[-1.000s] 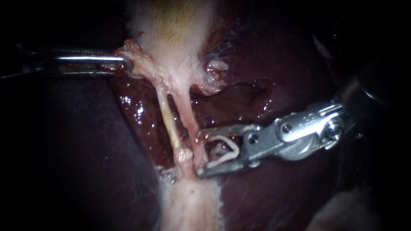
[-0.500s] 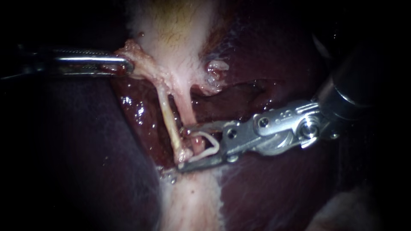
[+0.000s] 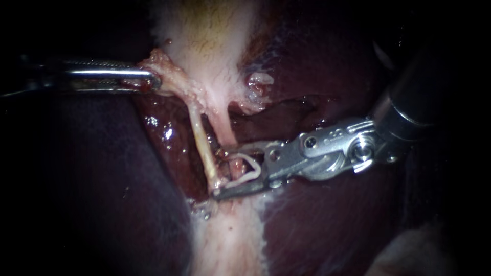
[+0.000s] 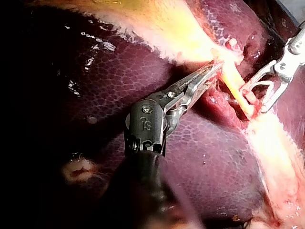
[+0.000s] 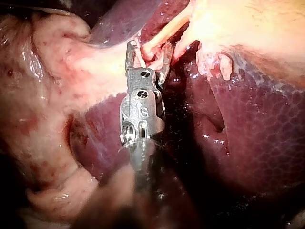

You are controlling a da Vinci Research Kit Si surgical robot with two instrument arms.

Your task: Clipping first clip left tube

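At the left, the steel left instrument [image 3: 151,81] has its jaws closed on pale tissue [image 3: 163,64]. The thin yellowish left tube [image 3: 201,143] runs steeply down, leaning rightward, over dark red liver [image 3: 317,225]. The right instrument's [image 3: 218,173] wide jaws grip a white V-shaped clip [image 3: 250,171]; the left wrist view shows more plainly their tips at this tube.

On my right instrument [image 3: 221,173] I see polished silver metal, carrying a small white clip [image 3: 258,168] that looks matt. My left instrument [image 3: 153,81] is shiny ribbed metal on ragged pink tissue [image 3: 164,65]. The dark maroon liver [image 3: 163,134] glistens wet; the cream tube [image 3: 202,145] looks dull.
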